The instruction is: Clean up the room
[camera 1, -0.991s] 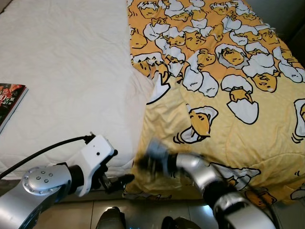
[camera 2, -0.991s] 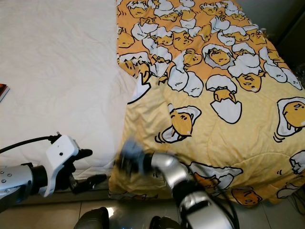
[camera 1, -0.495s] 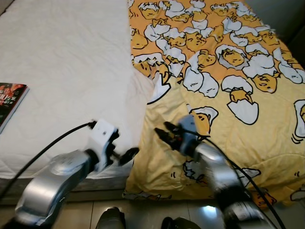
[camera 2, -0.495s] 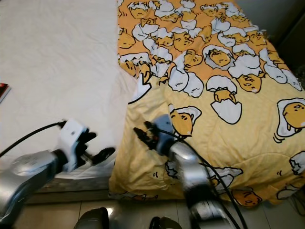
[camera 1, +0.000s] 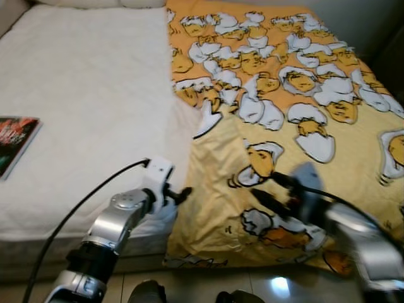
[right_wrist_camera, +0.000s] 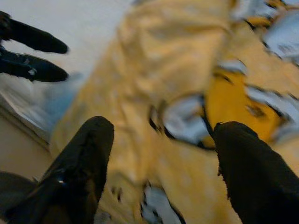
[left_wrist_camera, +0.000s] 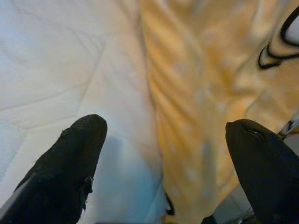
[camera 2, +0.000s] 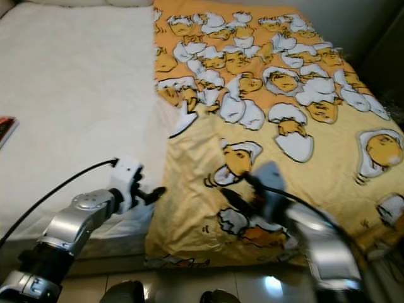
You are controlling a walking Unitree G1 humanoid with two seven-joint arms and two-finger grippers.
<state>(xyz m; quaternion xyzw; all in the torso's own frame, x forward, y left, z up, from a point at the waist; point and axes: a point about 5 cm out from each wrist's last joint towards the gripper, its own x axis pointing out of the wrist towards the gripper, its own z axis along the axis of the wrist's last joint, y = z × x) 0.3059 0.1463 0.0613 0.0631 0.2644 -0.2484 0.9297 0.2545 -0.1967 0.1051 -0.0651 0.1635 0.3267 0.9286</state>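
Blurring smears the right arm and the right gripper [camera 1: 268, 191] in the head views, and the right wrist view is soft too, so fine detail of the cloth under it is hard to read. A yellow blanket [camera 1: 297, 126] printed with egg figures covers the right part of the bed, the near part of its right edge cut off by the frame, and its near hem hangs over the bed's front down toward the floor [camera 1: 278, 287]. The white mattress [camera 1: 88, 107] lies bare on the left. The right gripper hovers low over the blanket's near left part with its fingers [right_wrist_camera: 86, 161] spread wide apart, cloth showing between them and nothing pinched. The left gripper [camera 1: 180, 192] sits at the mattress's front edge, just beside the blanket's left border; its fingers [left_wrist_camera: 70, 163] are likewise spread, with the seam where yellow cloth meets white sheet lying between them. A magazine [camera 1: 16, 142] rests on the mattress well to the left, half cut off by the frame. A black cable [camera 1: 76, 208] loops from the left wrist.
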